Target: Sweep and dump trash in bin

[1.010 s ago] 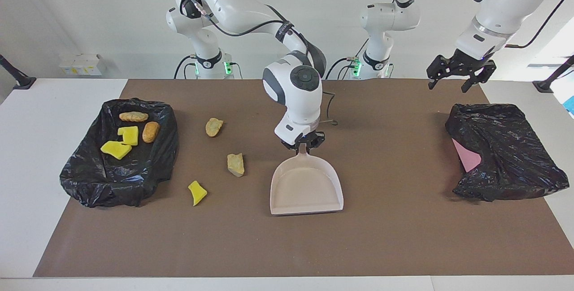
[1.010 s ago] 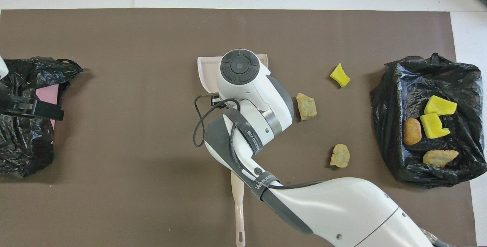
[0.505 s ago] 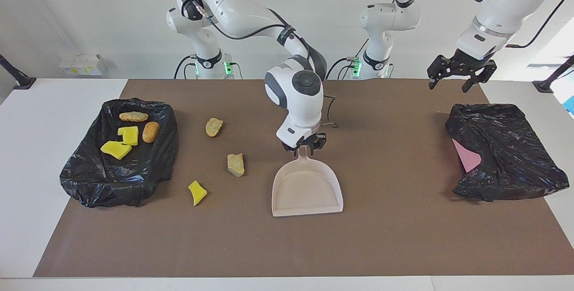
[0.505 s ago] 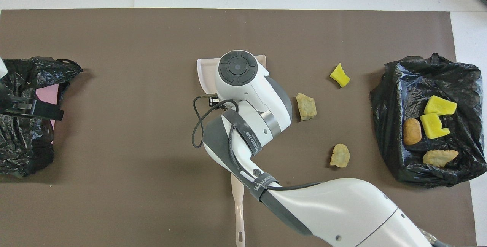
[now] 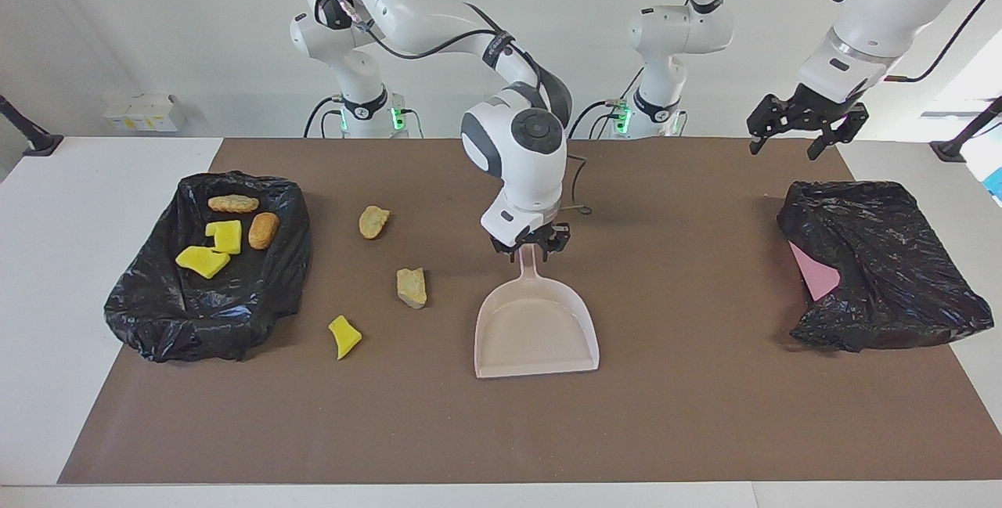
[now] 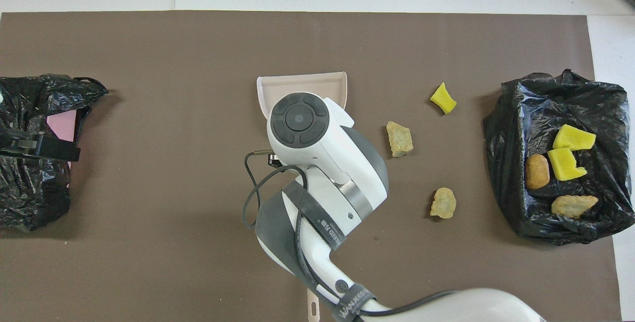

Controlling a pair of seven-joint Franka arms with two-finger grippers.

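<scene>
The pale pink dustpan (image 5: 536, 328) (image 6: 302, 86) lies flat on the brown mat, its handle rising toward the robots. My right gripper (image 5: 530, 246) hangs open at the handle's top end, a finger on either side of it; its own wrist hides it in the overhead view. Three pieces of trash lie on the mat toward the right arm's end: a yellow bit (image 5: 344, 336) (image 6: 442, 98) and two tan chunks (image 5: 412, 287) (image 5: 373, 221). The black-lined bin (image 5: 156, 320) (image 6: 501, 128) holds several more. My left gripper (image 5: 798, 128) waits open in the air.
A second crumpled black bag (image 5: 892, 273) (image 6: 30, 193) lies at the left arm's end of the mat, with a flat pink piece (image 5: 814, 272) showing in it. The left gripper (image 6: 39, 146) hangs over this bag. White table borders the mat.
The right gripper has opened off the dustpan's handle, risen and drawn back toward the robots. The dustpan has stayed in place. The left gripper has barely shifted.
</scene>
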